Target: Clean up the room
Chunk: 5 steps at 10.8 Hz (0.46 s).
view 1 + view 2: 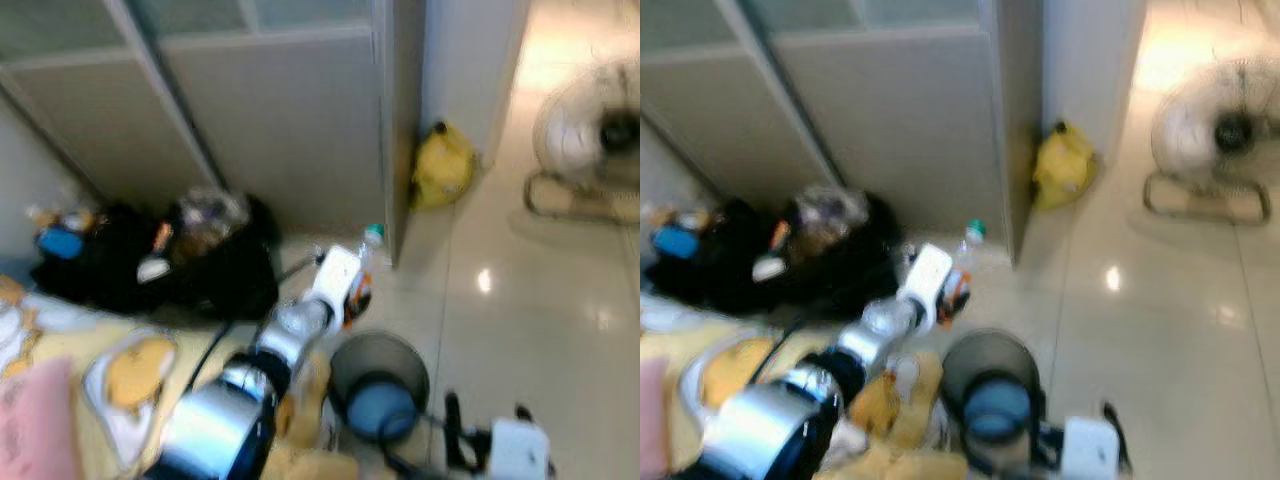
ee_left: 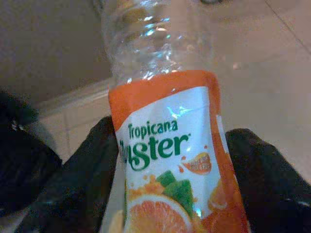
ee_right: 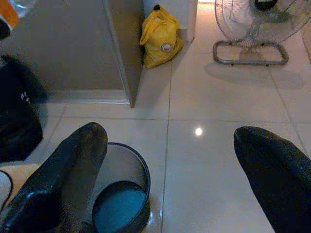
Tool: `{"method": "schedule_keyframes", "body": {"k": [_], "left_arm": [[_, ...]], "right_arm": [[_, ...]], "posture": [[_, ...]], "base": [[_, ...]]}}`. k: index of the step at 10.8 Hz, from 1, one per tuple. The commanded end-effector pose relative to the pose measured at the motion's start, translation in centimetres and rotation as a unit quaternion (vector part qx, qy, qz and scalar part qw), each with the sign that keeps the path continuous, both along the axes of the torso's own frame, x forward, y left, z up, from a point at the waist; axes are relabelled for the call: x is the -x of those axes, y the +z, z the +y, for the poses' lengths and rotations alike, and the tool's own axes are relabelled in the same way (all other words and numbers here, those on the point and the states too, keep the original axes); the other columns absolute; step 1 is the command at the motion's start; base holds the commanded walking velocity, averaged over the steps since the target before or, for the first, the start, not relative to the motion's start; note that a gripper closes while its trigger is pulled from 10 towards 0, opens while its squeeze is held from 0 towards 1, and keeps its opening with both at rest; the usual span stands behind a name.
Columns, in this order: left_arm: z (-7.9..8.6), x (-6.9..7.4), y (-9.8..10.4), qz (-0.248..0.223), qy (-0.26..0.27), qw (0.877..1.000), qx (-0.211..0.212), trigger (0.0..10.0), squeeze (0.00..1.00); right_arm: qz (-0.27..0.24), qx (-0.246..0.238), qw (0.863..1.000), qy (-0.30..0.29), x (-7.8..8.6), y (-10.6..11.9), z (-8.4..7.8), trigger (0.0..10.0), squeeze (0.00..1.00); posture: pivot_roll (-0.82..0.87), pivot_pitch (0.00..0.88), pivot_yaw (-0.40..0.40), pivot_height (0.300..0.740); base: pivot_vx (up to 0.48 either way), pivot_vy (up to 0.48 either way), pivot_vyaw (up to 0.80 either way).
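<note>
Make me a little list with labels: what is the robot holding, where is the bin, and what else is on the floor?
left pincer: shut on the juice bottle, held above the floor
right pincer: open, holding nothing, beside the bin
bin: dark, round, on the tiled floor, something blue inside
yellow bag: against the wall corner
fan: standing on the floor
black bag: by the cabinet

Glossy tile floor [image 3: 218,145]: bin [image 3: 121,199], yellow bag [image 3: 160,36], fan [image 3: 250,29], apparently black bags [image 1: 160,265].

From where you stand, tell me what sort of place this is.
Probably a lived-in room at home: glossy tiled floor, a floor fan by a doorway, a small bin and a yellow bag. The left gripper holds a juice bottle.
</note>
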<state>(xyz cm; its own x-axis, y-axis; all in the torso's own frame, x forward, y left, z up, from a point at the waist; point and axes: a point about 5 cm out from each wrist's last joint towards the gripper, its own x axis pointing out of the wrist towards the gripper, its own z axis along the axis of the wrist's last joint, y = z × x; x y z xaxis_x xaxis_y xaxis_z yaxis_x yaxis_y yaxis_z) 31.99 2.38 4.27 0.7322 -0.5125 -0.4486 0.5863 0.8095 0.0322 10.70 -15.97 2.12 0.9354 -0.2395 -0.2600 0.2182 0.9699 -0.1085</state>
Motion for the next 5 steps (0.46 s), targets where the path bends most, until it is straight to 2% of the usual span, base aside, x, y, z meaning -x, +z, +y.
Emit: {"method": "schedule_keyframes", "body": {"k": [1, 2, 3, 4, 5], "left_arm": [[-10.5, 2.9, 3.8, -0.012, -0.107, 0.991, 0.085, 10.0, 1.00], [-10.2, 2.9, 3.5, -0.009, -0.103, 0.992, 0.072, 10.0, 1.00], [-9.1, 2.8, 2.8, 0.002, -0.108, 0.990, 0.088, 10.0, 0.38], [-7.8, 2.7, 1.7, 0.004, -0.091, 0.993, 0.068, 10.0, 0.00], [-7.5, 2.3, 2.0, 0.011, -0.073, 0.993, 0.090, 10.0, 0.00]], "right_arm": [[0.001, 0.000, 1.000, -0.005, 0.0, 0.2, 0.1, 10.0, 0.00], [0.001, 0.000, 1.000, -0.005, -0.2, 0.2, 0.0, 10.0, 0.00], [-0.002, 0.002, 1.000, -0.002, -0.8, 0.3, -0.4, 10.0, 0.00], [-0.005, 0.003, 1.000, 0.001, -1.5, 0.3, -0.8, 10.0, 0.00], [-0.004, 0.005, 1.000, 0.014, -2.2, 0.1, -0.8, 10.0, 0.00]], "posture": [[-0.33, 0.071, 0.251, 0.740], [-0.32, 0.062, 0.246, 0.740], [-0.30, 0.043, 0.234, 0.740], [-0.26, 0.027, 0.218, 0.740], [-0.25, 0.004, 0.205, 0.740]], "base": [[0.000, 0.000, 0.00], [0.000, 0.000, 0.00], [0.000, 0.000, 0.00], [0.000, 0.000, 0.00], [0.000, 0.000, 0.00]]}}
